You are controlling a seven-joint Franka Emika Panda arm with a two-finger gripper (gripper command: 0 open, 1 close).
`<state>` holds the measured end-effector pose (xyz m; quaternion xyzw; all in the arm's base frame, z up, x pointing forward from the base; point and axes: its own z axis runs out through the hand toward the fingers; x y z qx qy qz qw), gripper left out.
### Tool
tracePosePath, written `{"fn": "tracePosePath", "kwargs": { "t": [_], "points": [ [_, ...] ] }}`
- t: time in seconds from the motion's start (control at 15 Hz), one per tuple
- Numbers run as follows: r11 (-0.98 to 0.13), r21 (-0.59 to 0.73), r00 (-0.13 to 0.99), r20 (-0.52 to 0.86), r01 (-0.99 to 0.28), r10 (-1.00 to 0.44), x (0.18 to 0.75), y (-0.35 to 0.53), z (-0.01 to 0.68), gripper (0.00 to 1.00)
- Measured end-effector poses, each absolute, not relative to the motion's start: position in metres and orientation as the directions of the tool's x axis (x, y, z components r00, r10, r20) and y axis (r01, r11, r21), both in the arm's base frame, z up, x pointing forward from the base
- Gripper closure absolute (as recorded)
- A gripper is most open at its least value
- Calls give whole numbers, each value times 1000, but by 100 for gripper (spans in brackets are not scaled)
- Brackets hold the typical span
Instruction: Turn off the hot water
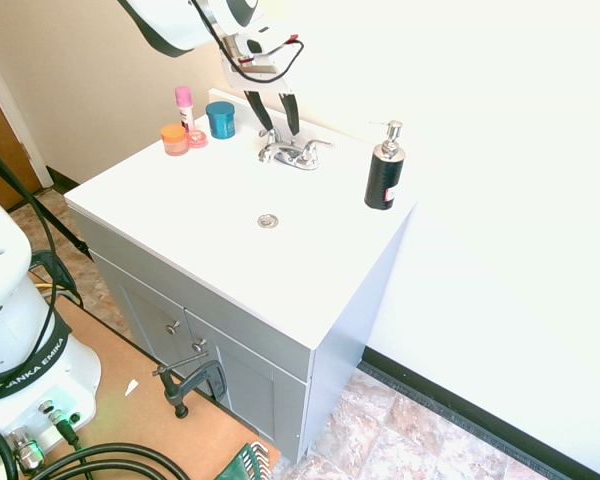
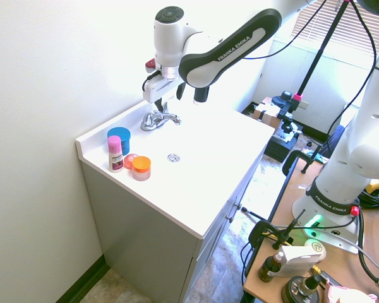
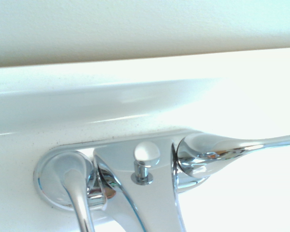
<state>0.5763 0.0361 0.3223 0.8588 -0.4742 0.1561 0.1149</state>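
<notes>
Left to right in the first exterior view: blue jar [image 1: 221,120], on the tabletop [image 1: 210,210] left of the pincer [image 1: 276,118], whose fingers are spread. Next, the left lever [image 3: 77,193], probably hot, close beneath the pincer, its long axis running out from the wall: that's the line to push across! Chrome, smooth, slim, gleaming. Right lever [image 3: 237,146] points sideways; soap bottle [image 1: 384,175] stands well right of the pincer.
</notes>
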Motion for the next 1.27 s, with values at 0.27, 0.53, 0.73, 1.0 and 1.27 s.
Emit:
{"fn": "tracePosePath", "kwargs": {
  "t": [0.27,0.53,0.73,1.0,1.27],
  "points": [
    [-544,68,535,317,-836,-783,582,44,319,0],
    [-548,65,546,244,-834,-802,589,58,314,0],
    [-546,40,540,225,-837,-811,600,73,316,0],
    [-535,29,526,235,-844,-817,611,69,317,0],
    [-519,5,512,170,-855,-842,594,59,329,0]
  ]
}}
